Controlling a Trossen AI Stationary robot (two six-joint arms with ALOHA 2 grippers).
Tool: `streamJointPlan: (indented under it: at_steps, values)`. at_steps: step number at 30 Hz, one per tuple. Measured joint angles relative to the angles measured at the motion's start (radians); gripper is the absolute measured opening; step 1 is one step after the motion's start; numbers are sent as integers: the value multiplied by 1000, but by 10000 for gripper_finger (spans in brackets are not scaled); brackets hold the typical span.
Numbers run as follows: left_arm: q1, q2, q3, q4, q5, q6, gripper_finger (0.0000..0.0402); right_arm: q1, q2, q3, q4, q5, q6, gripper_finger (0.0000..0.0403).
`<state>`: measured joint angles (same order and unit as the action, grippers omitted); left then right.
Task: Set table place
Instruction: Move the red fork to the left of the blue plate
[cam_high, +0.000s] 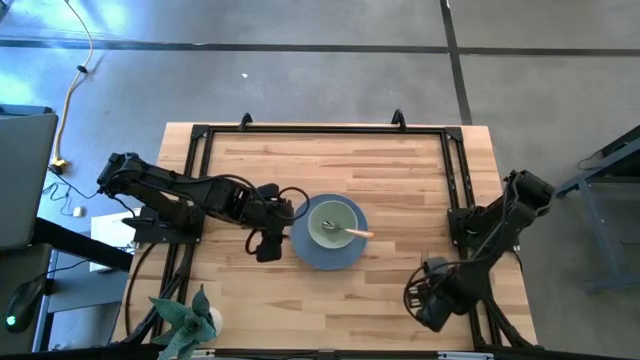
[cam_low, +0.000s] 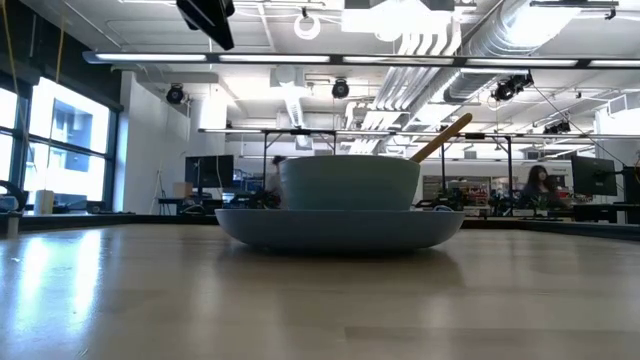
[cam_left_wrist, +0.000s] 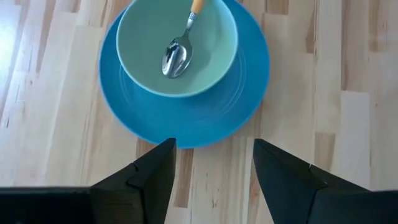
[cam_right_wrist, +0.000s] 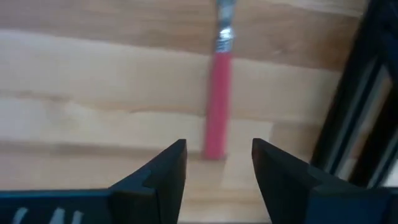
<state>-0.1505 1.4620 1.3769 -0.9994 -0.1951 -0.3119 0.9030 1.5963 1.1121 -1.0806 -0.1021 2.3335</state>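
Now right pincer (cam_right_wrist: 216, 163) gapes empty, just above fork (cam_right_wrist: 217, 112).

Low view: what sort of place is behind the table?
Probably an open lab or industrial workspace: exposed ceiling ducts, long strip lights, and a person at monitors beyond the plate.

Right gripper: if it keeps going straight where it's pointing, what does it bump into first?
Probably the red-handled fork. The right gripper, fingers open, points at its handle lying on the table; depth is unclear.
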Motion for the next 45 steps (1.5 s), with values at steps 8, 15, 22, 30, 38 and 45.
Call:
streamJointPlan:
  at_steps: [8,15,22,30,38,45]
  values:
    - [0,0,0,4,0,-11,202,-27,0,-166,200,24,-27,200]
    - [0,0,0,4,0,-11,202,-26,1,-266,307,18,-29,204]
    - [0,0,0,3,0,-16,202,-25,0,-312,359,16,-44,204]
    - [0,0,0,3,0,-27,202,-27,-5,-360,437,7,-47,127]
    - [0,0,0,3,0,-34,202,-26,-4,-360,441,21,-61,22]
    - [0,0,0,3,0,-34,202,-25,1,-341,415,27,-61,8]
